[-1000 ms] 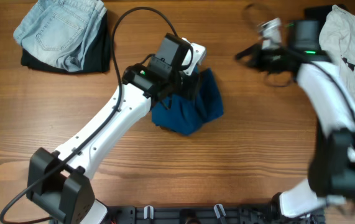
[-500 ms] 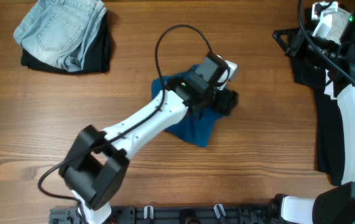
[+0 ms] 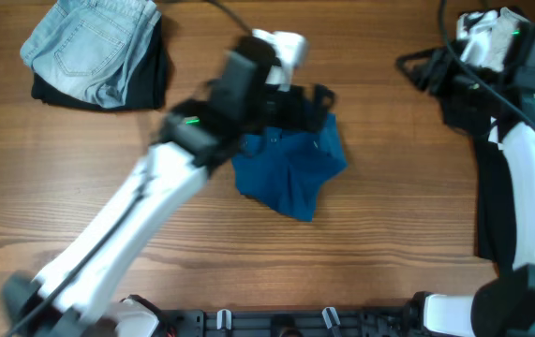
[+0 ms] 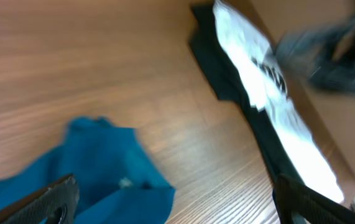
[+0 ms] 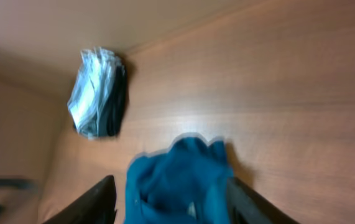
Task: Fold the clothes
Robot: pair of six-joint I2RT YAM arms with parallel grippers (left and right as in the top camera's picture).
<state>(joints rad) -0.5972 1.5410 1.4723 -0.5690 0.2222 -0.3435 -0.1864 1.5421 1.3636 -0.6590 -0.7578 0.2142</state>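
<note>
Blue shirt (image 3: pixel 290 178) crumpled on table (image 3: pixel 389 234) | denim (image 3: pixel 89 47) atop black piece (image 3: pixel 155 80)

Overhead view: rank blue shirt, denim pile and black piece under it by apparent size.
1. Denim pile and blue shirt: about alike, shirt partly hidden by left arm.
2. Black piece: smallest, only an edge shows.

Left tool (image 4: pixel 174 190) spread wide, right tool (image 5: pixel 168 196) parted — left arm (image 3: pixel 126 225), right arm (image 3: pixel 529 187) extended.
</note>
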